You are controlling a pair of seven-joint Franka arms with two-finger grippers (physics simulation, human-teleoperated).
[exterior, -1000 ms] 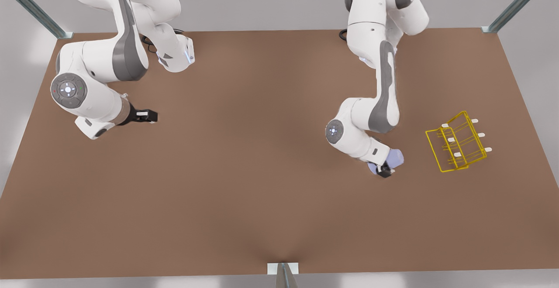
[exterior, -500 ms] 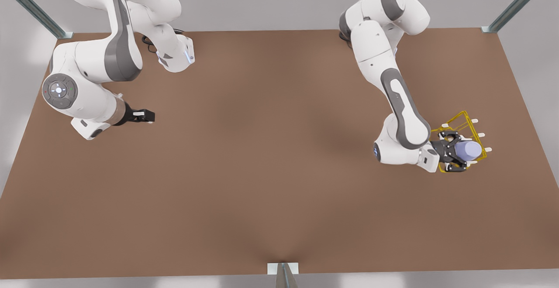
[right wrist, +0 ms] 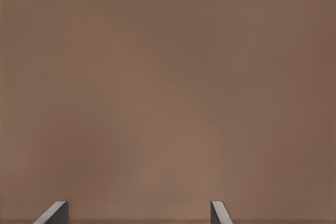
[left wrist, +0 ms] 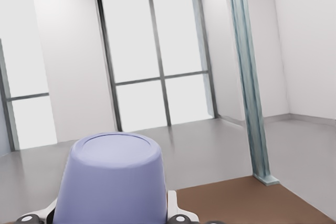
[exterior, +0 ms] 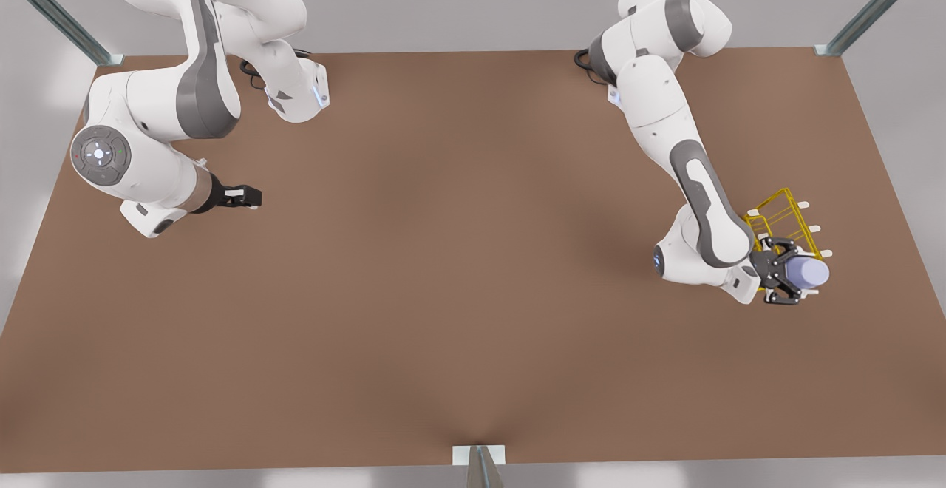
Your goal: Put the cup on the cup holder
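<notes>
Cup first: the small, handleless, pale lavender-blue tapered cup (exterior: pixel 807 272) is held upside down at the near corner of the cup holder (exterior: pixel 782 216), a rack of thin yellow wire with white-tipped pegs, on the front view's right. In the left wrist view the cup (left wrist: pixel 111 179) shows its closed base pointing up, so the open rim faces down. The left gripper (exterior: pixel 789 281) is clamped on the cup, one black finger on either side of its wall. Whether the cup already touches a peg cannot be told, since the gripper and cup cover that corner of the rack.

The step in hand looks like seating the cup on a peg. To do it well, the mouth should line up with one white tip, the cup should slide along the peg's axis rather than across the wire, and the fingers should part only once the peg bears the weight; a light wire rack may shift if pushed sideways.

The right gripper (exterior: pixel 244 195) waits over the bare brown table (exterior: pixel 443 288) on the front view's left, its two fingers (right wrist: pixel 52 213) apart and holding nothing.
</notes>
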